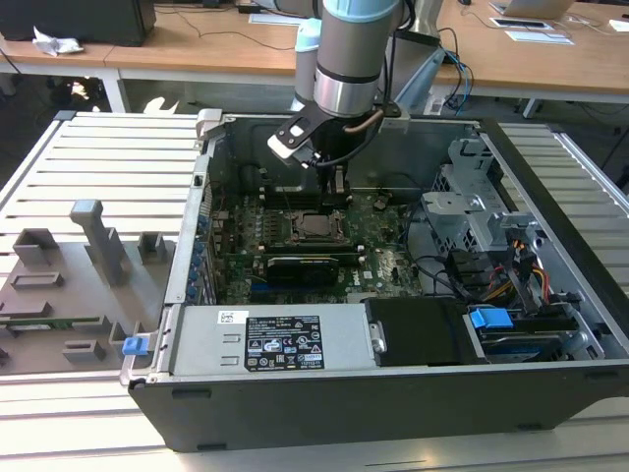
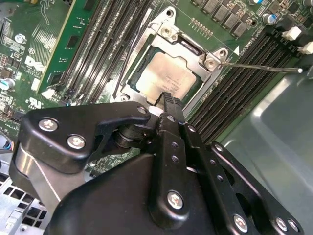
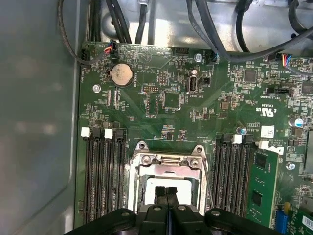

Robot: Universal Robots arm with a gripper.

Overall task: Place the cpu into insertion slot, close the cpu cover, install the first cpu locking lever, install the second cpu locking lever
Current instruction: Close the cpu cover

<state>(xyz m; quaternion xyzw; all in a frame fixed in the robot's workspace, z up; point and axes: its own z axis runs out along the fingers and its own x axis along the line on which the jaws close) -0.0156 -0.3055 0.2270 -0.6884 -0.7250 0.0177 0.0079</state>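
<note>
In the exterior view the claw [image 1: 332, 183] hangs inside the open computer case [image 1: 295, 418], close above the insertion slot [image 1: 313, 227]. In the second wrist view its tips are clenched on nothing and hover just over the cpu [image 2: 164, 76], which sits in the slot under the cpu cover [image 2: 211, 66]. One locking lever [image 2: 259, 66] juts out sideways. In the first wrist view the cpu lies directly beneath the tips, between the memory slots [image 3: 98, 176].

in the second wrist view the pincer [image 2: 168, 99] hides one cpu [image 2: 168, 77] edge.
</note>
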